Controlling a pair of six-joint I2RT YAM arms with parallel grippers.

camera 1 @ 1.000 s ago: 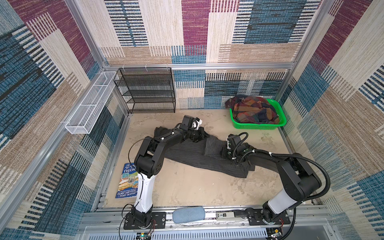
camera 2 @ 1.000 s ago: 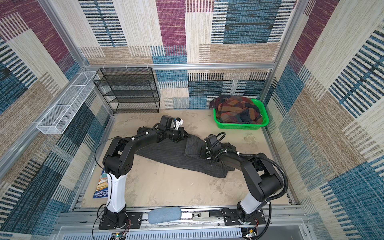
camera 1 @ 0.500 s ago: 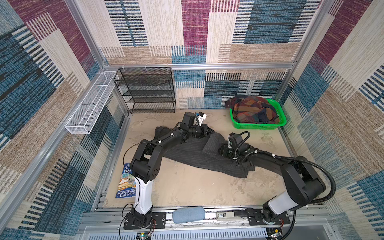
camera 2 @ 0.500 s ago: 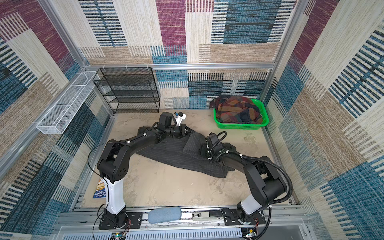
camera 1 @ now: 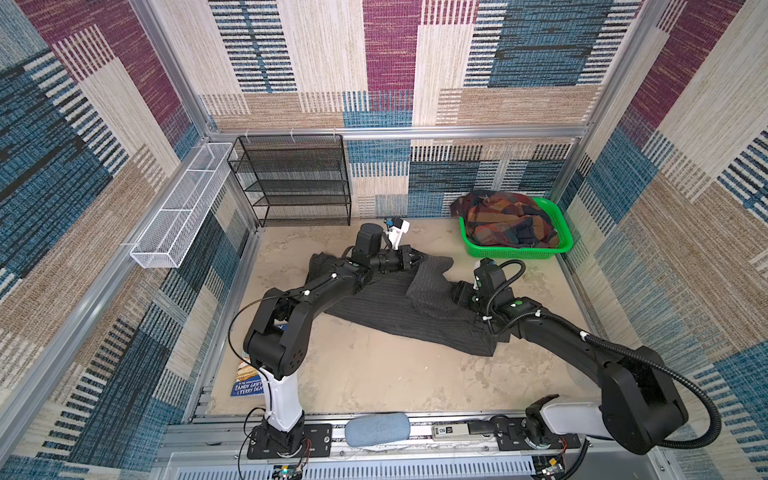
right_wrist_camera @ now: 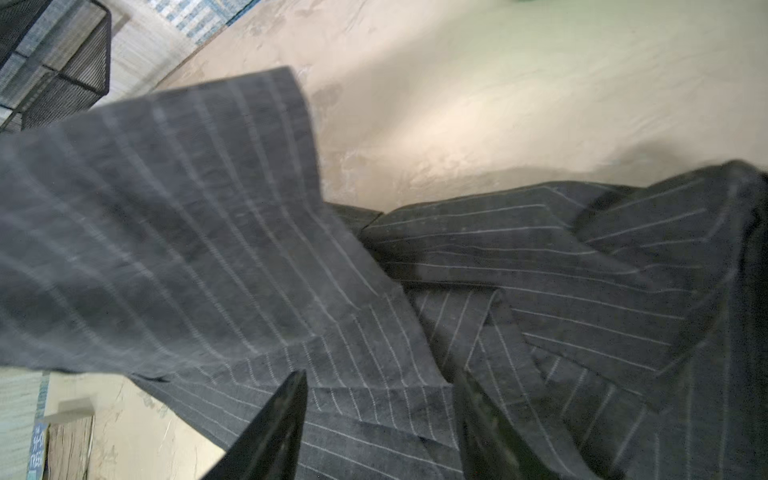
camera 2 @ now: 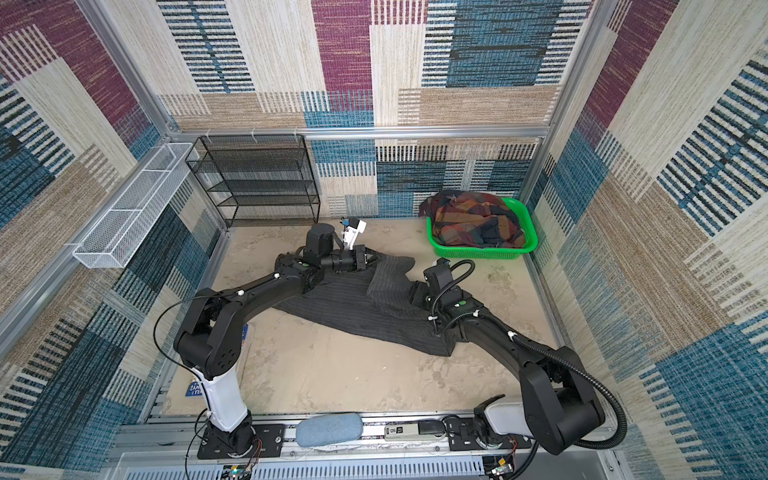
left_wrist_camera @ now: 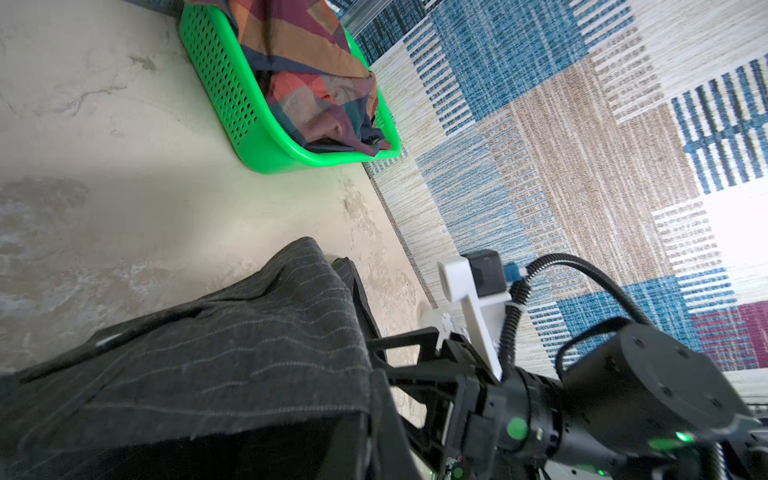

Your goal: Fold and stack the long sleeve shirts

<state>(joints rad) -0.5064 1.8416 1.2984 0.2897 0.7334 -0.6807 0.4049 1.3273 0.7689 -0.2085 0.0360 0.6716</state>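
Note:
A dark grey pinstriped shirt [camera 1: 386,307] [camera 2: 345,307] lies spread across the middle of the table. My left gripper [camera 1: 415,262] [camera 2: 374,259] is shut on its far edge, and a lifted fold of cloth [left_wrist_camera: 228,353] drapes over its jaws. My right gripper [camera 1: 455,293] [right_wrist_camera: 380,399] stands open just above the shirt's right part, with pinstriped cloth lying under the gap between its fingers [right_wrist_camera: 282,424]. The plaid shirt [camera 1: 507,224] [left_wrist_camera: 316,75] sits bunched in the green basket [camera 1: 515,251] at the back right.
A black wire shelf rack [camera 1: 291,183] stands at the back left. A white wire basket [camera 1: 178,208] hangs on the left wall. A book [camera 1: 249,378] lies at the front left, and a blue-grey pad [camera 1: 376,428] rests on the front rail.
My right gripper has opened and let go of the grey shirt. My left gripper has stayed near the back middle of the shirt, still holding the cloth.

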